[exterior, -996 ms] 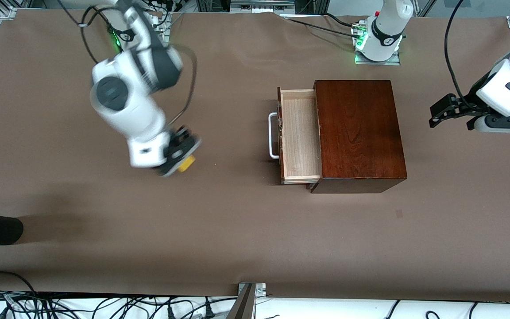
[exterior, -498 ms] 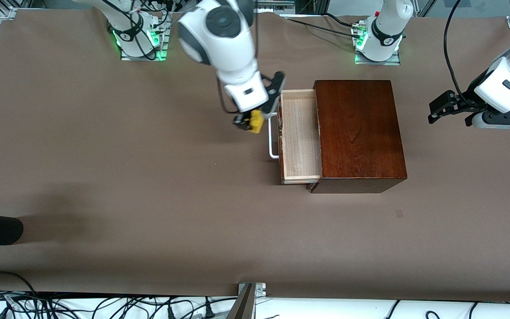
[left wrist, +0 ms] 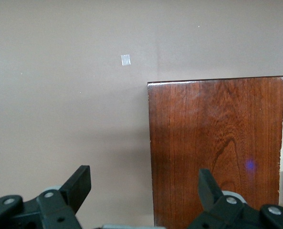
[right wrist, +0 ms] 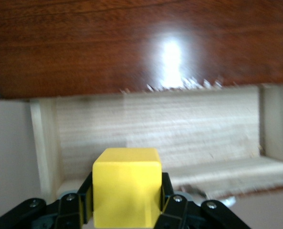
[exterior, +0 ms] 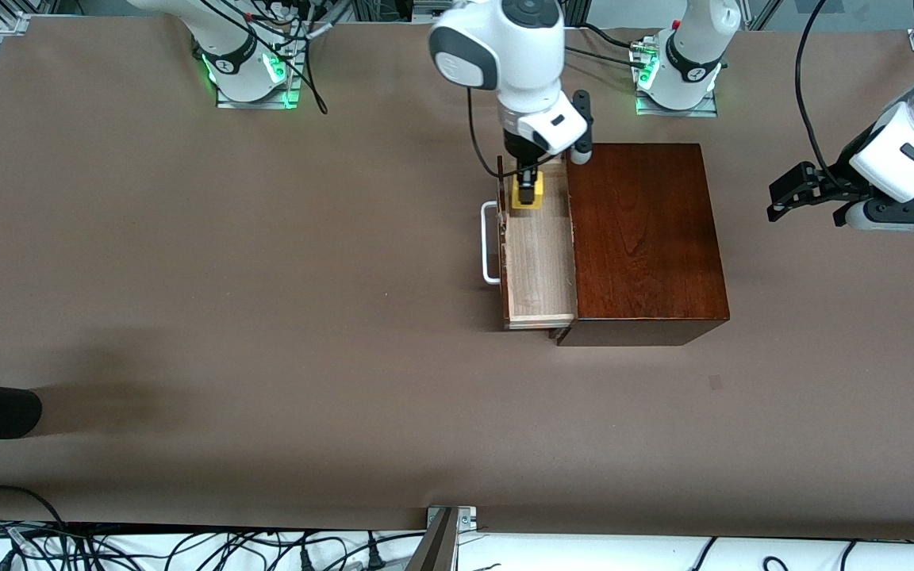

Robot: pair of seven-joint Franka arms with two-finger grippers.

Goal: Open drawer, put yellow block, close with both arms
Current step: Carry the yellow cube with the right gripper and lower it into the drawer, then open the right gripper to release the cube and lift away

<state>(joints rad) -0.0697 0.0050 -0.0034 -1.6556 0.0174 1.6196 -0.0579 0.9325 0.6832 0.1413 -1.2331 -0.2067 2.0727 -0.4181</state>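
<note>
So the drawer point(exterior: 538, 246) was pulled out of the dark wooden box point(exterior: 643, 238), with nothing lying on its pale wood floor. The right gripper point(exterior: 528, 189) hung over the drawer's end toward the robot bases, jaws clamped on the yellow block point(exterior: 527, 197), which was over the tray. The left gripper point(exterior: 792, 198) waited over the table past the box at the left arm's end, jaws spread wide and holding nothing.

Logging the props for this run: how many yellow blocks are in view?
1. The yellow block is held by the right end effector over the open drawer. None shows elsewhere.
</note>
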